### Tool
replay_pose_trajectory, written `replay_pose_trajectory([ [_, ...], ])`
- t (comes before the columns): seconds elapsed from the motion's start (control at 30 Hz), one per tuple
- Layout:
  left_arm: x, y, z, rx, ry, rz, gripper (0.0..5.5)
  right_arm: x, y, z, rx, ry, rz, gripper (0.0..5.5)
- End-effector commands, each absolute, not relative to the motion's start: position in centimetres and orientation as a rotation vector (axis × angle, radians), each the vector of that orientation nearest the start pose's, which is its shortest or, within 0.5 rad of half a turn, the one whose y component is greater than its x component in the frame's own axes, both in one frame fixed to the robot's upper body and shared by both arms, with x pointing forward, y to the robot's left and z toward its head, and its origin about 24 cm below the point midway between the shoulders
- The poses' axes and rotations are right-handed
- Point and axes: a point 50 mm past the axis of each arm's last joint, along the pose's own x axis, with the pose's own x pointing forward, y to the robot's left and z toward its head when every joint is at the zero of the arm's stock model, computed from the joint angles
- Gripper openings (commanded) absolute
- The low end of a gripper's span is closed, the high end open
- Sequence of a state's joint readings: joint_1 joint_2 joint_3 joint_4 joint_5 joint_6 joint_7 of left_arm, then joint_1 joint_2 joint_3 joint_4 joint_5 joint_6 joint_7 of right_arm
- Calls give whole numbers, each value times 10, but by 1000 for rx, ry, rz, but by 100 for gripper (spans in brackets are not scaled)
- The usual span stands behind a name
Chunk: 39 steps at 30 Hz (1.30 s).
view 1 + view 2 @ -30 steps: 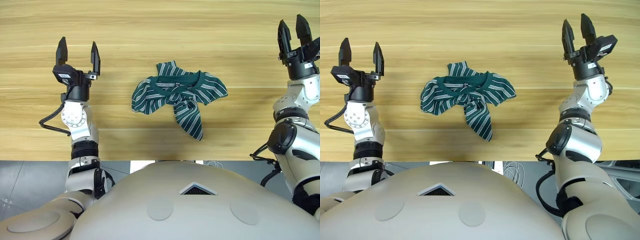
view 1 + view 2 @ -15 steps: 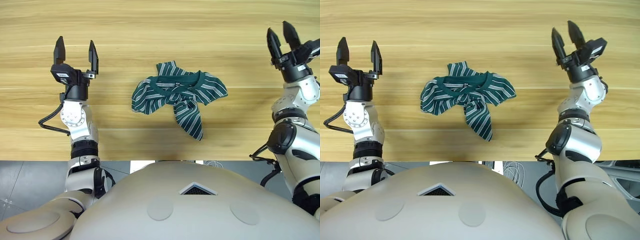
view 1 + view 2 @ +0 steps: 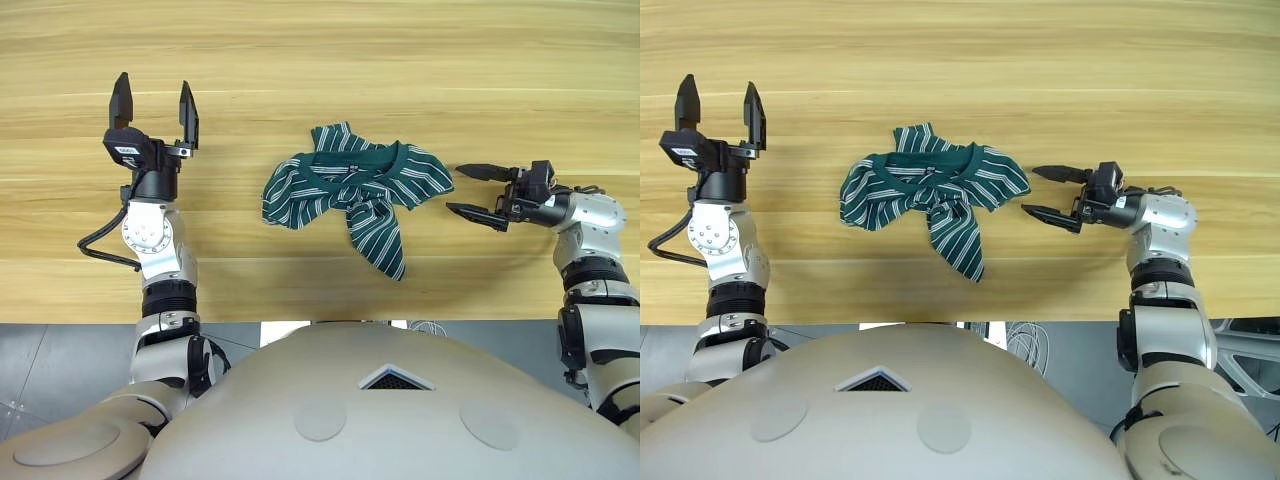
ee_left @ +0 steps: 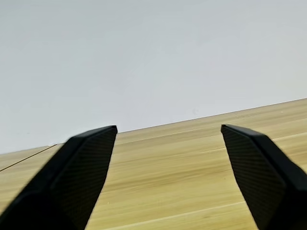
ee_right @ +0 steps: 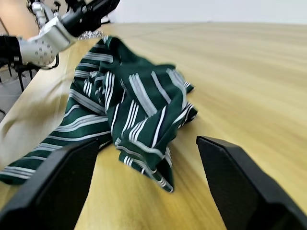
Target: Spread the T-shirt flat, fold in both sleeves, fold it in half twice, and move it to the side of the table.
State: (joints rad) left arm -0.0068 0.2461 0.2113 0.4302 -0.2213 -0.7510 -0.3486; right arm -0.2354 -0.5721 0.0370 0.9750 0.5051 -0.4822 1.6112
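Right gripper (image 3: 453, 188) has swung down beside the crumpled green striped T-shirt (image 3: 355, 190) at the middle of the table (image 3: 300, 60), fingers spread, empty. Left gripper (image 3: 154, 85), fingers parted, stands well to the shirt's left. Left wrist view: parted fingers above the table. Right wrist view: T-shirt just ahead of the spread fingers.

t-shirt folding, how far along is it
Done: nothing yet. The T-shirt lies crumpled in the middle of the table, not spread, sleeves not folded in. In hand: the right gripper, open, sits low beside the shirt's right edge, pointed at it, not touching; the left gripper is open and raised, apart on the shirt's left. Left: spreading flat, both sleeve folds, two half folds, the move aside.
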Motion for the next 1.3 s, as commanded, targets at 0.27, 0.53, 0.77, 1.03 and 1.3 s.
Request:
replay_pose_trajectory([
  [0.27, 228, 246, 38, 187, -357, -78, 393, 226, -257, -14, -28, 275, 1263, 374],
  [0.53, 228, 245, 38, 189, -355, -83, 393, 230, -256, -10, -35, 228, 1252, 259],
  [0.77, 227, 245, 38, 191, -353, -83, 393, 229, -254, -11, -75, 250, 1271, 134],
  [1.03, 223, 243, 32, 204, -320, -128, 393, 232, -253, -11, -136, 257, 1261, 2],
  [1.3, 166, 270, 34, -51, -220, -486, 475, 234, -251, -7, -143, 206, 1257, 0],
])
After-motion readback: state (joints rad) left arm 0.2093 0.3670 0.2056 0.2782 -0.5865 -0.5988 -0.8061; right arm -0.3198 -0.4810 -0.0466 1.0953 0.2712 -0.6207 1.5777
